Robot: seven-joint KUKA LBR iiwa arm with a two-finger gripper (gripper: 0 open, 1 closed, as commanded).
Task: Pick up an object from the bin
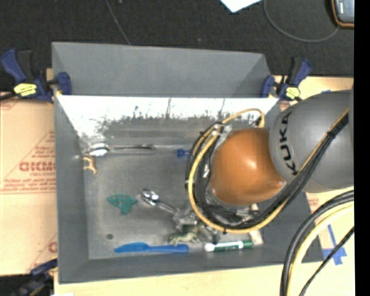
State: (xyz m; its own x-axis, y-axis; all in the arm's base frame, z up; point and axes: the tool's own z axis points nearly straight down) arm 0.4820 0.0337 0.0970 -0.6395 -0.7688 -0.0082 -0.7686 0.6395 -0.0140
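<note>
Mira: Nearest the lens is the robot's own orange dome-shaped cover (243, 168), ringed by yellow and black cables, right of centre in the frame. The gripper (217, 219) hangs under it, over the lower right of the grey metal bin (71, 184). How the jaws stand I cannot tell, because the cover hides them.

Tom: So what is it over?

Mira: Just below it in the frame lies a green-and-white marker pen (229, 246), flat along the bin's near wall. Just left of the gripper is a small dark tangle of bits (188, 228). A silver metal spoon (152, 197) lies further left, and its handle runs into that tangle.

Tom: How would the pen handle?

Mira: Light and stiff, I judge, with a smooth round barrel that may roll or slip. I'd close across the middle of the barrel, though the wall beside it leaves little room on that side.

Tom: And the spoon?

Mira: Thin, hard and slick, and it lies flat. The neck behind the bowl looks the best hold.

Tom: Anything else?

Mira: A long blue plastic stick (151, 248) lies along the lower edge, left of the pen. A small teal scrap (121, 202) sits left of centre, and a second metal spoon (98, 148) lies at the upper left, well apart from the gripper.
</note>
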